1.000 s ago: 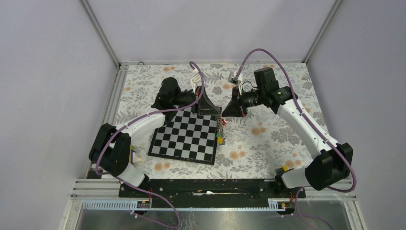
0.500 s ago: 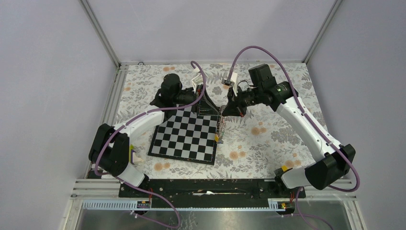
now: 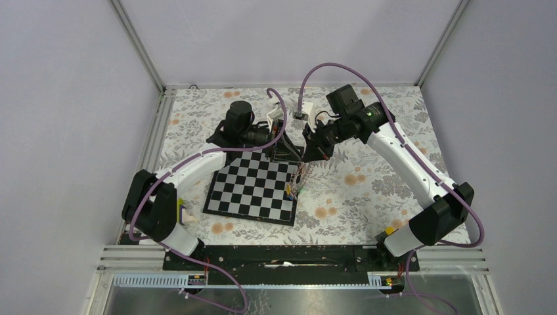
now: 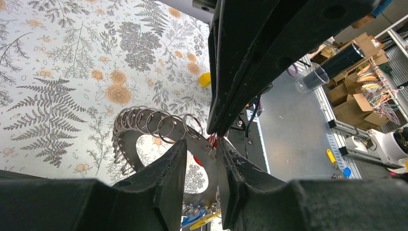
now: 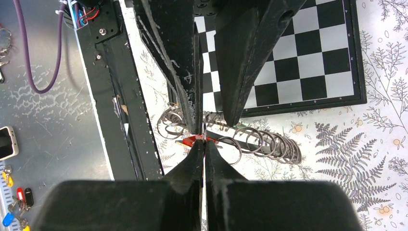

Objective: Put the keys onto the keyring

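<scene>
The keyring [image 3: 299, 172] hangs in the air over the chessboard's right edge, with tagged keys [image 3: 291, 189] dangling at its bottom. My left gripper [image 3: 293, 151] is by its flat grey band [image 4: 126, 140] with narrowly parted fingers [image 4: 173, 168]; the band carries several small wire rings. My right gripper [image 3: 306, 155] meets it tip to tip and is shut on a small wire ring of the keyring [image 5: 192, 140]. In the right wrist view the keyring [image 5: 269, 150] shows edge-on. Blue and yellow tags [image 4: 202, 219] hang below the left gripper [image 4: 201, 144].
The chessboard [image 3: 253, 190] lies on the floral cloth [image 3: 368, 177] under and left of the grippers. The black base rail [image 3: 282, 256] runs along the near edge. Spare tagged keys [image 5: 12, 209] lie on the grey metal floor beyond the table.
My right arm has swung left and its gripper has turned at the left gripper's tips. The hanging keyring and keys have shifted slightly left and down.
</scene>
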Robot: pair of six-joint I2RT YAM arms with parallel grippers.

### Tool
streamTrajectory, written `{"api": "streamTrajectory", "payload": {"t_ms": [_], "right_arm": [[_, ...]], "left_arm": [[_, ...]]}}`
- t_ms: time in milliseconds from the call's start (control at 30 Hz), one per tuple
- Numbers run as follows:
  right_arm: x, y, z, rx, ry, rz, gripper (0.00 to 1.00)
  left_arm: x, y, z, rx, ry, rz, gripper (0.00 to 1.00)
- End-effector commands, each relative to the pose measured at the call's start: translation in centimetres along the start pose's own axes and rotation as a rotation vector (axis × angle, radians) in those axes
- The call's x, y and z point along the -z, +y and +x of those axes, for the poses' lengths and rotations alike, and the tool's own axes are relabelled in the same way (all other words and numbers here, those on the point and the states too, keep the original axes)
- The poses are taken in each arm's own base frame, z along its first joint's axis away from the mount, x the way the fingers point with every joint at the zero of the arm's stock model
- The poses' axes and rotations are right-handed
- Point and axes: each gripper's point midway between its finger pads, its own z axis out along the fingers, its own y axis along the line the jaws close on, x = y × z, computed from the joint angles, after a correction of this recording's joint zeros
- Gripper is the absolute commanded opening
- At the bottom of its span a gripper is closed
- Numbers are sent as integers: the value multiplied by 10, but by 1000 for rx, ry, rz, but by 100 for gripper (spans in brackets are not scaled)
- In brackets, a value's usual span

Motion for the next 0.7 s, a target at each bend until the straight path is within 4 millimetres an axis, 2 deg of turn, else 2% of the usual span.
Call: {"api": "streamTrajectory", "payload": {"t_ms": [0, 667], "right_arm": [[7, 8, -16, 37, -42, -7, 0], [0, 10, -6, 24, -35, -26, 0]], "left_arm": [[0, -13, -21, -114, -21, 16, 31], [-2, -17, -26, -124, -26, 21, 26]]}}
